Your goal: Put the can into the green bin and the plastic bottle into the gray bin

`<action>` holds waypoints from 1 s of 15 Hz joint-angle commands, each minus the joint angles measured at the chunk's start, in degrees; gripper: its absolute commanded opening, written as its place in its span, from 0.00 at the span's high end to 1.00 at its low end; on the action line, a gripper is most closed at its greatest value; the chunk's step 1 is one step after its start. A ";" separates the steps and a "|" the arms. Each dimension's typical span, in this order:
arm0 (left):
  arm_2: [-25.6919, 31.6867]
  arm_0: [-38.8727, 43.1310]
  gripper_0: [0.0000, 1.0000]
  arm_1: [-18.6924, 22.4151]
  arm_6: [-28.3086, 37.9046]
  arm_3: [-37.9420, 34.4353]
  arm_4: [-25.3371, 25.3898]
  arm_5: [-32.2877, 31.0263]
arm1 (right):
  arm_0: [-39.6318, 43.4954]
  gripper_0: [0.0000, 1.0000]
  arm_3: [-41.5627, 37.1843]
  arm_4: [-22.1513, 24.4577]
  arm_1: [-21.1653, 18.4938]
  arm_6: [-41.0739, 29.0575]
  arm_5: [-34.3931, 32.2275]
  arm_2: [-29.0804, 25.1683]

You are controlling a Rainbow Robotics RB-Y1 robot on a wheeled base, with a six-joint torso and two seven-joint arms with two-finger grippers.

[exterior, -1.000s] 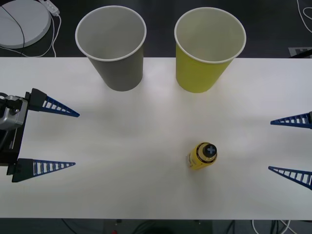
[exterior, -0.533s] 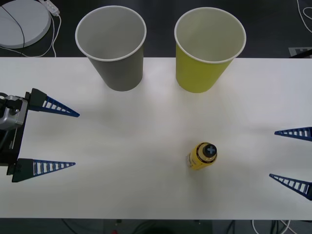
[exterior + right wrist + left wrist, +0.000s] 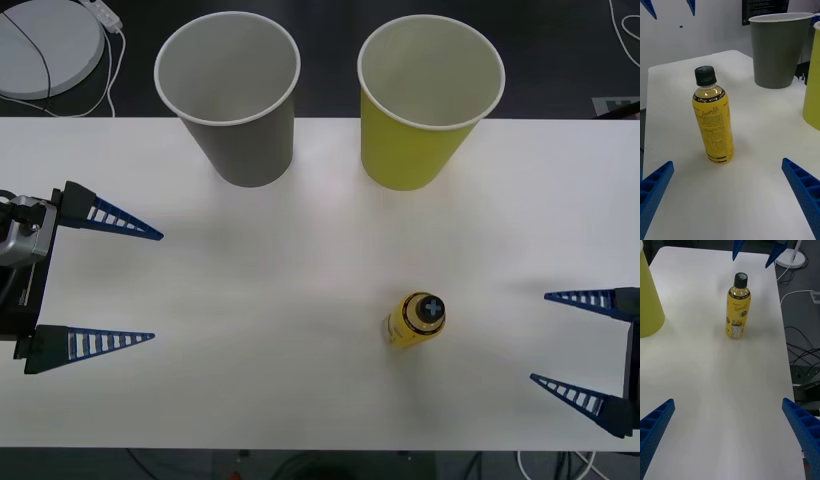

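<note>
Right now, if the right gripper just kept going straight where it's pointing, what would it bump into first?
Most likely the plastic bottle. The right gripper points its open jaws across the table toward it, and the bottle stands upright roughly between them with nothing in front. It is slightly off-centre, so one jaw might clip it.

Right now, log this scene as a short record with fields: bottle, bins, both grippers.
plastic bottle: upright on the white table, cap on, touched by nothing
gray bin: upright at the table's far edge, empty
green bin: upright beside the gray bin, on the robot's right of it, empty
left gripper: open, at the table's left edge
right gripper: open, at the right edge, nearer the bottle
</note>
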 commanded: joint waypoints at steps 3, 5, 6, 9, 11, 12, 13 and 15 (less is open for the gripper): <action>0.00 0.00 0.00 0.00 0.00 0.00 0.00 0.00 | -1.61 0.00 0.12 0.28 2.80 0.88 1.81 2.29; 0.00 0.00 0.00 0.00 0.00 0.00 0.00 0.00 | -2.84 0.00 0.12 0.11 4.20 1.15 3.57 4.05; 0.00 0.00 0.00 0.00 0.00 0.00 0.00 0.00 | -3.54 0.00 0.12 0.11 4.55 1.24 4.18 5.10; 0.00 0.00 0.00 0.00 0.00 0.00 0.00 0.00 | -5.30 0.00 0.12 -0.33 5.61 1.76 5.68 7.91; 0.00 0.00 0.00 0.00 0.00 0.00 0.00 0.00 | -6.53 0.00 0.12 -0.33 6.05 2.11 6.21 9.58; 0.00 0.00 0.00 0.00 0.00 0.00 0.00 0.00 | -7.24 0.00 0.12 -0.60 6.14 2.38 6.29 10.82; 0.00 0.00 0.00 0.00 0.00 0.00 0.00 0.00 | -8.03 0.00 0.12 -1.30 6.22 2.64 6.64 12.31; 0.00 0.00 0.00 0.00 0.00 0.00 0.00 0.00 | -9.52 0.00 0.12 -2.27 6.93 3.52 7.35 14.51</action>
